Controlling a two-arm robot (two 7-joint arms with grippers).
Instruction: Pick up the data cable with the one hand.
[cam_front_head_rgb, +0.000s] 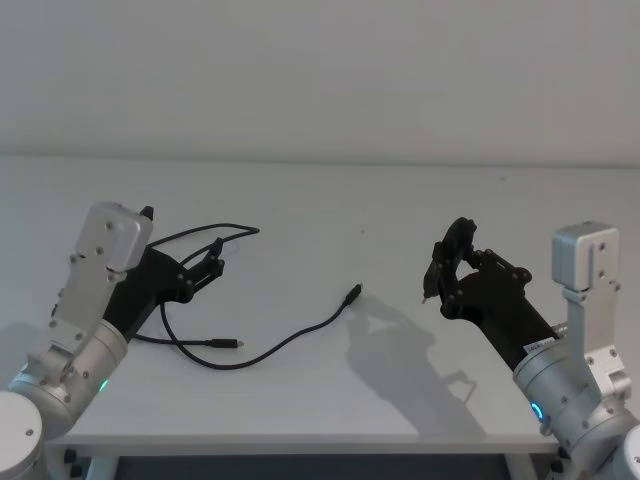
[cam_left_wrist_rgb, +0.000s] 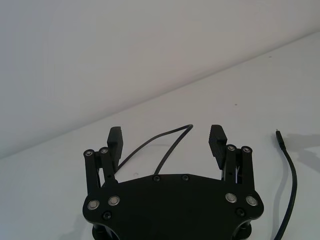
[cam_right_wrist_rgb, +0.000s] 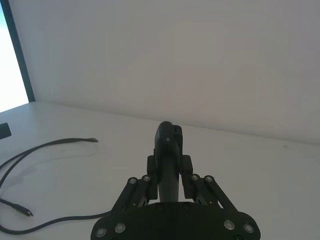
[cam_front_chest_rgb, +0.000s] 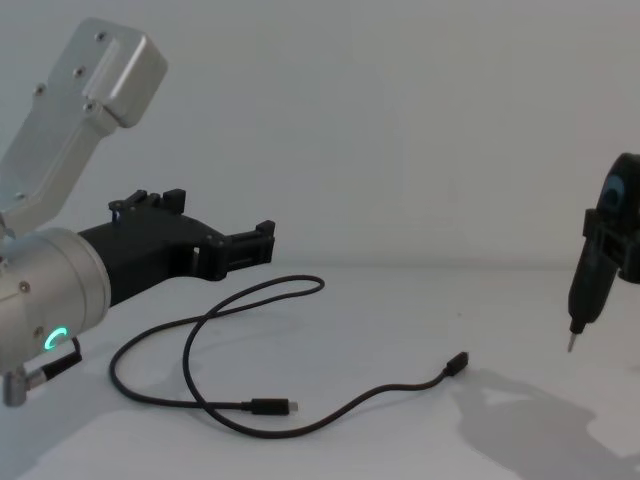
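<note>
Left gripper (cam_left_wrist_rgb: 166, 135): fingers apart, hovering over the looped data cable (cam_front_chest_rgb: 268, 406), apparently not touching. Cable lies on counter (cam_front_head_rgb: 400, 220), left of centre. Right gripper (cam_front_head_rgb: 445, 265): fingers clamped on dark pointed tool (cam_front_chest_rgb: 590, 270), raised.

Both arms are brushed silver: thick round cylinders topped by boxy, angled housings (cam_front_head_rgb: 105, 240) dotted with small screws. A green ring (cam_front_chest_rgb: 55, 338) glows on the left cylinder (cam_front_chest_rgb: 45, 290) and a blue ring (cam_front_head_rgb: 537, 410) on the right one. The left gripper (cam_left_wrist_rgb: 167, 137) is matt black and angular, a flat plate with silver screw heads (cam_left_wrist_rgb: 114, 201), hinged link bars and ribbed pads (cam_left_wrist_rgb: 218, 137). The right gripper (cam_front_head_rgb: 452, 264) has the same black build, with a small white label (cam_front_head_rgb: 540, 343) behind it.
</note>
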